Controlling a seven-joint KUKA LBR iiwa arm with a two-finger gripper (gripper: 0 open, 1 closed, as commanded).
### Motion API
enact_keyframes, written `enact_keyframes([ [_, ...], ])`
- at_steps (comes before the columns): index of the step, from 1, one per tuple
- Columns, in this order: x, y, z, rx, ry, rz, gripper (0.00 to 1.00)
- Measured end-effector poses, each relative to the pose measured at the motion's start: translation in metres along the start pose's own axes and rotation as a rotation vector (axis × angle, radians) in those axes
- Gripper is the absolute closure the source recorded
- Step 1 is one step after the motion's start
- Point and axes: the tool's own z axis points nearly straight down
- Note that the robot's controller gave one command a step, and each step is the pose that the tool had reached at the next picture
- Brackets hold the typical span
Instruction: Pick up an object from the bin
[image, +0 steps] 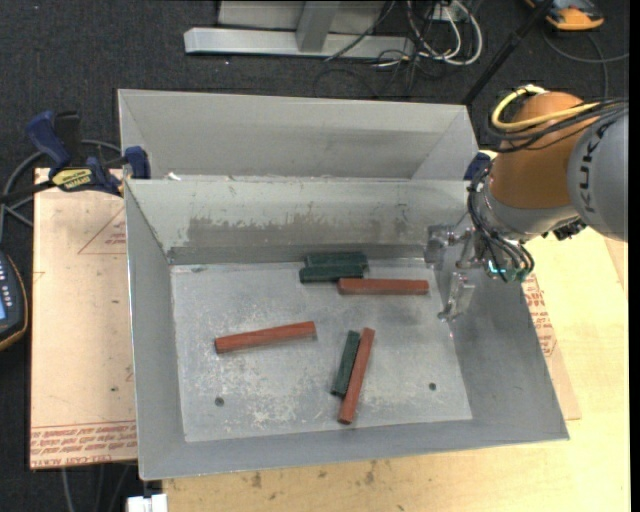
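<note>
My gripper (449, 300) hangs at the right side of the bin, close to the right wall and just above the floor. Nothing shows in it. Nearest to it, just to its left, a red bar (383, 287) lies flat near the back wall. A dark green block (333, 266) sits touching that bar's left end, a little farther back. Near the middle front, a dark green bar (346, 362) and a red bar (356, 376) lie side by side, touching, and slanted.
Another red bar (265, 337) lies alone on the left half of the bin floor, slightly tilted. The arm comes in over the bin's right rim with cables around its wrist. Sloped bin walls rise on all sides.
</note>
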Motion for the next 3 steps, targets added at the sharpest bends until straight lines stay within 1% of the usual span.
enact_keyframes([
  [1,-0.013,0.011,0.062,-0.001,-0.004,0.095,0.0],
  [2,-0.014,0.01,0.058,0.001,-0.008,0.093,1.0],
  [3,-0.002,0.01,-0.078,0.005,-0.015,-0.376,1.0],
])
